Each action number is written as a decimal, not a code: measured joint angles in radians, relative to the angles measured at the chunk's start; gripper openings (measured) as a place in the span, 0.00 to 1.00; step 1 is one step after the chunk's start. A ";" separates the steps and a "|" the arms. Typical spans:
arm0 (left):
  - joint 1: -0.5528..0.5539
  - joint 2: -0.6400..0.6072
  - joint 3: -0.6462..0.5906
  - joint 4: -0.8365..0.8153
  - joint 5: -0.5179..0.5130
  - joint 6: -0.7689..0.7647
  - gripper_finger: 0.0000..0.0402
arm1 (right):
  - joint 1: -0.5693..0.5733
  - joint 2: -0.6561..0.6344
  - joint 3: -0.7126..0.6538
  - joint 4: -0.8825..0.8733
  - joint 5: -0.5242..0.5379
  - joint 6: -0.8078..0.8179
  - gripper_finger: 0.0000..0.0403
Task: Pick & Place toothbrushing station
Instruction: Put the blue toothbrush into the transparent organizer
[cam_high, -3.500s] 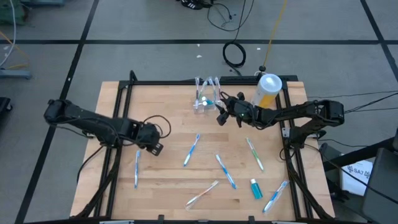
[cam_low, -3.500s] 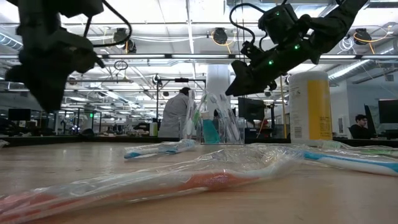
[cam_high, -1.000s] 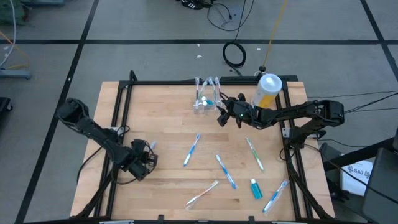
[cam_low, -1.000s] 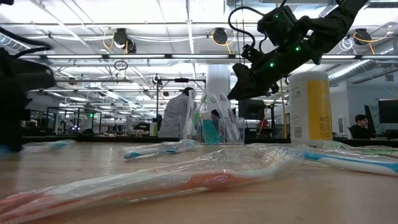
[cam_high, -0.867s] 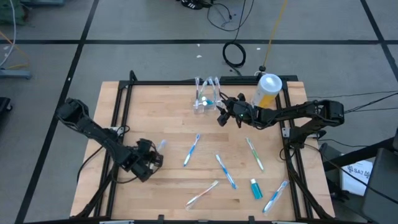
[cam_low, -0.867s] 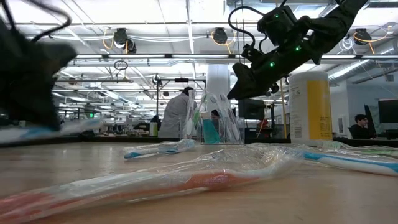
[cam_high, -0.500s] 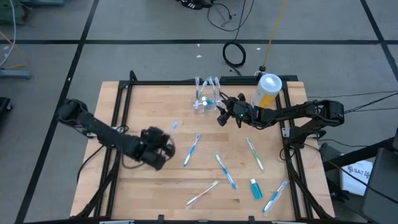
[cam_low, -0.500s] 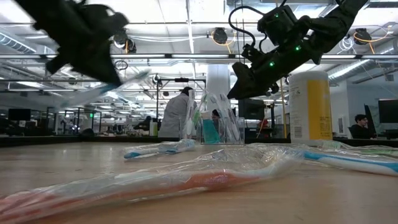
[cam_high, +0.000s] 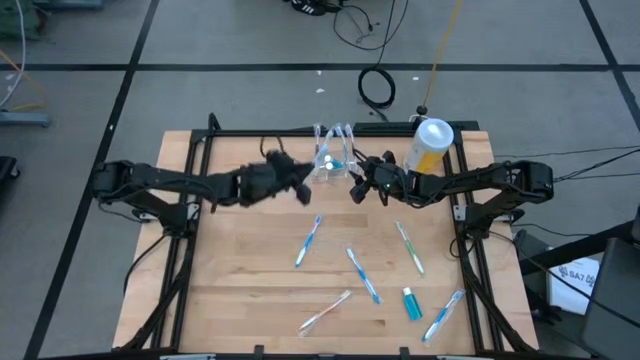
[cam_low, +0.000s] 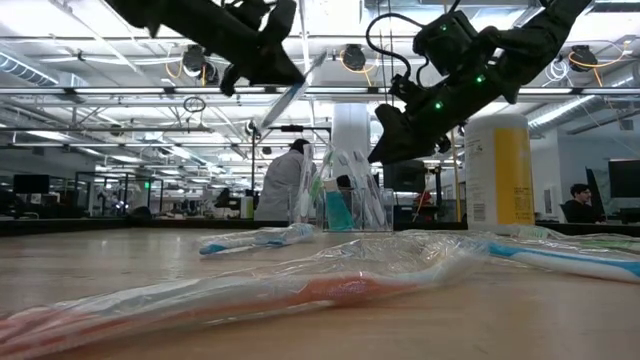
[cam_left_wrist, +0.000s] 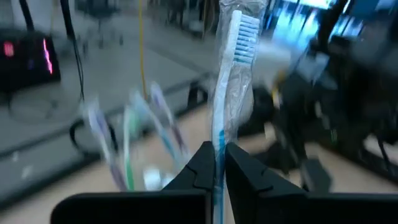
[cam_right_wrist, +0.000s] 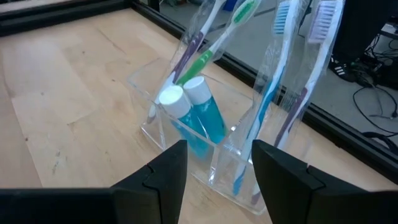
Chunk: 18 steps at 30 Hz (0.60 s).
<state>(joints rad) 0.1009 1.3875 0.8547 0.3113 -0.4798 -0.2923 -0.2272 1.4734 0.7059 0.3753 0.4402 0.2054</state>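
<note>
The toothbrushing station (cam_high: 332, 155) is a clear plastic holder standing at the table's far middle. It holds several wrapped toothbrushes and two blue tubes (cam_right_wrist: 193, 118). My left gripper (cam_high: 302, 188) is high above the table just left of the holder, shut on a wrapped blue toothbrush (cam_left_wrist: 231, 68). That brush also shows in the low view (cam_low: 292, 98). My right gripper (cam_high: 355, 187) is open and empty, just right of and nearer than the holder, pointing at it (cam_right_wrist: 217, 149). My left gripper pinches the wrapped toothbrush by its handle (cam_left_wrist: 217, 142) between its two fingers. The brush runs on in line with the fingers, its bristle head (cam_left_wrist: 244, 34) away from the gripper. It is lifted clear of the table and slants up toward the holder (cam_low: 345, 205).
A yellow canister with a white lid (cam_high: 430, 145) stands at the far right, behind my right arm. Several wrapped toothbrushes (cam_high: 308, 240) (cam_high: 362, 272) (cam_high: 410, 247) and a small teal tube (cam_high: 410, 303) lie on the near half. A person (cam_low: 283, 185) stands in the room behind.
My left gripper, low over the table's near left a second ago, has risen with the wrapped toothbrush. It has swung toward the far edge and right, up to the holder, so the brush is lifted clear of the table.
</note>
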 joint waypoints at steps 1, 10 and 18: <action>0.024 0.003 0.000 0.043 0.015 0.032 0.05 | 0.000 0.000 0.000 -0.006 0.000 0.000 0.42; 0.164 0.222 0.000 0.500 0.219 0.231 0.02 | 0.000 0.000 -0.031 -0.027 -0.001 0.103 0.42; 0.240 0.452 0.000 0.776 0.190 0.214 0.04 | 0.000 0.000 -0.126 0.075 0.000 0.176 0.42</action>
<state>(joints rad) 0.3409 1.8395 0.8547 1.0876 -0.2893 -0.0786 -0.2272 1.4738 0.5801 0.4501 0.4400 0.3816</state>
